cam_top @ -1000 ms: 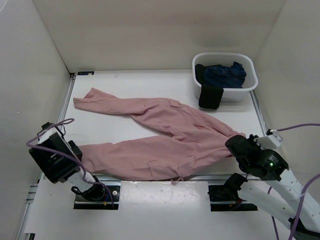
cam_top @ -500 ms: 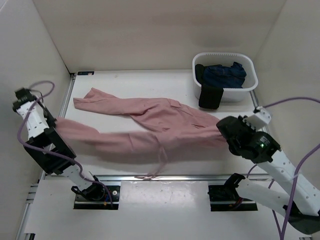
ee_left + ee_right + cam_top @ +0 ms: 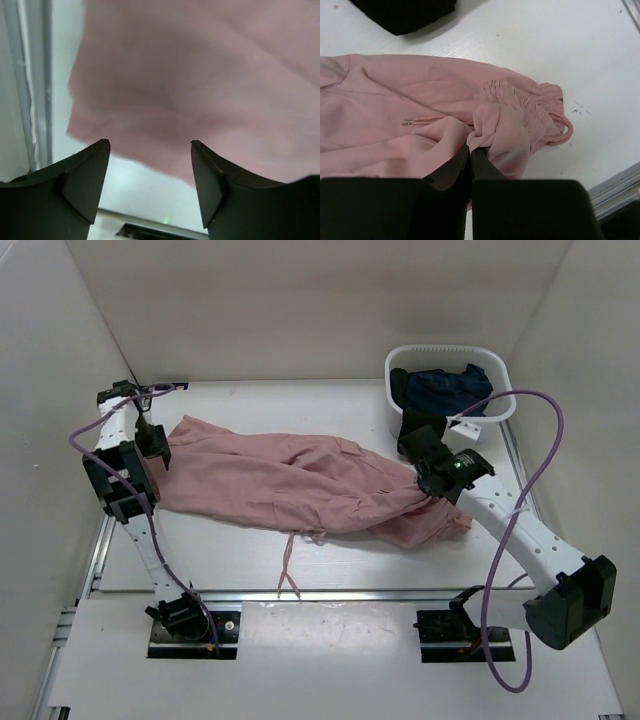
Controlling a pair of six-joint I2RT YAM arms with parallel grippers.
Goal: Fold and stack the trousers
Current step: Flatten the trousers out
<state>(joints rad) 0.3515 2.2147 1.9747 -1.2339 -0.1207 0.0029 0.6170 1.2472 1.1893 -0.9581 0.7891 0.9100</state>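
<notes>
The trousers [image 3: 300, 480] are lying across the middle of the table [image 3: 300, 405], dusty pink, thin and creased. The two legs are overlapping in one long band running from the far left toward the right. The waist end is bunching into a heap at the right. In the right wrist view the gathered elastic waistband [image 3: 520, 102] is puckering beside the grip point. One drawstring [image 3: 290, 565] is trailing off the near edge of the cloth toward the front of the table.

The right fingers [image 3: 470, 150] are pinching a fold of the fabric just beside the waistband, pressed together with cloth between them. The right arm is stretching from its base at the near right diagonally up to the heap.

The left fingers [image 3: 82, 177] are standing spread apart and holding nothing. They are hovering above the leg ends, with pink cloth and a strip of bare table showing beneath. The left arm is rising along the left edge of the table, its wrist at the far left.

Beyond the heap, a white basket [image 3: 503, 410] is sitting at the far right, holding a navy garment [image 3: 445, 388]. A black garment [image 3: 420, 435] is hanging over its front wall.
</notes>
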